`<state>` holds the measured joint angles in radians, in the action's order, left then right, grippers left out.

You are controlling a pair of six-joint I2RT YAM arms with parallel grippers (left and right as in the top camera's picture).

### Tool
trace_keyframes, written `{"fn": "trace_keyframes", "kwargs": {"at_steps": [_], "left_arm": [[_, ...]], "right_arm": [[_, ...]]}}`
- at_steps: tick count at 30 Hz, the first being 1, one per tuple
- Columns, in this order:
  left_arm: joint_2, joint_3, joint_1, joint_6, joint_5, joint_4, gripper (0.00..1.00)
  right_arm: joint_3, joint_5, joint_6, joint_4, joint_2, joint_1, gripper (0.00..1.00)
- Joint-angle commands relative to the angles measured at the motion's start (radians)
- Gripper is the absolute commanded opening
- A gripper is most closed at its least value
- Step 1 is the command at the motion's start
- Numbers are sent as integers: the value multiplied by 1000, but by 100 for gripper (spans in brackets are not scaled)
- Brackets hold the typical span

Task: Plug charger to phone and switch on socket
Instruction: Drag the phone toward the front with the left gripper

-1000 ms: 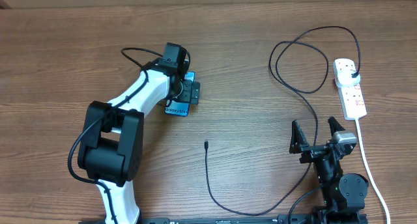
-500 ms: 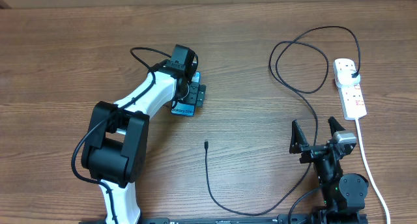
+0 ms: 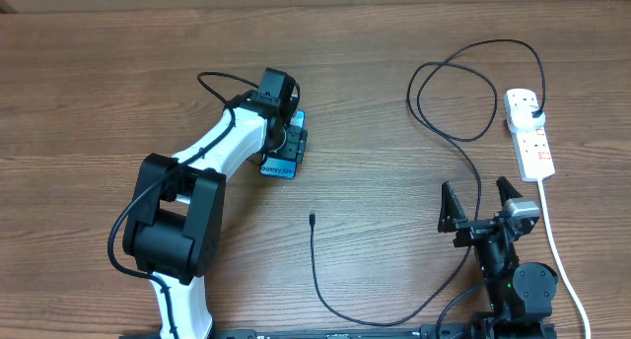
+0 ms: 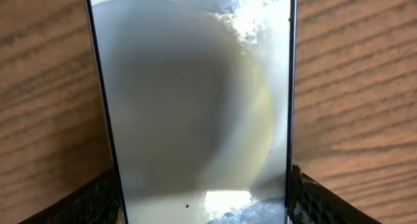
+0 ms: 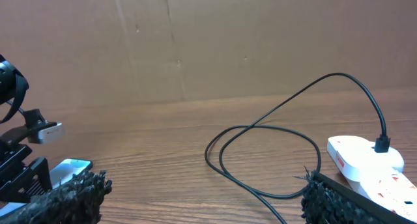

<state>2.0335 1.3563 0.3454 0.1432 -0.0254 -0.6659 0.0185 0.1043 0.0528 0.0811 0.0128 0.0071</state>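
Observation:
The phone (image 3: 281, 167) lies on the wooden table at centre left, its blue screen facing up. My left gripper (image 3: 288, 142) sits over it, with a finger against each long edge, as the left wrist view (image 4: 202, 201) shows; the phone (image 4: 195, 100) fills that view. The charger (image 3: 315, 270) is a thin black cable. Its connector tip (image 3: 312, 219) lies loose below the phone, and its plug (image 3: 533, 112) sits in the white socket (image 3: 532, 147) at the right. My right gripper (image 3: 483, 203) is open and empty near the front edge, with the cable (image 5: 273, 126) ahead of it.
The socket's thick white cord (image 3: 557, 250) runs down past the right arm. The black cable loops (image 3: 454, 93) across the right half of the table. A brown cardboard wall (image 5: 195, 42) stands behind the table.
My left gripper and the phone shifted a little to the right together, and the gripper is still moving. The right arm and the cable have not moved.

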Motion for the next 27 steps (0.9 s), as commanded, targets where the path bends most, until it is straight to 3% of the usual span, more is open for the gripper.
{"fn": "trace_keyframes", "kwargs": {"at_steps": [1, 11, 20, 25, 27], "left_arm": [[39, -15, 3, 24, -16, -58, 73], [39, -15, 3, 269, 8, -331, 75], [39, -15, 3, 344, 63, -327, 77], [39, -15, 3, 343, 72, -286, 100], [39, -15, 3, 343, 57, -274, 100]], "right_arm": [[-11, -6, 5, -4, -10, 3, 100], [-11, -6, 5, -4, -10, 4, 100], [-11, -6, 5, -4, -10, 4, 100], [-11, -6, 5, -4, -10, 4, 100], [-11, -6, 5, -4, -10, 4, 100]]}}
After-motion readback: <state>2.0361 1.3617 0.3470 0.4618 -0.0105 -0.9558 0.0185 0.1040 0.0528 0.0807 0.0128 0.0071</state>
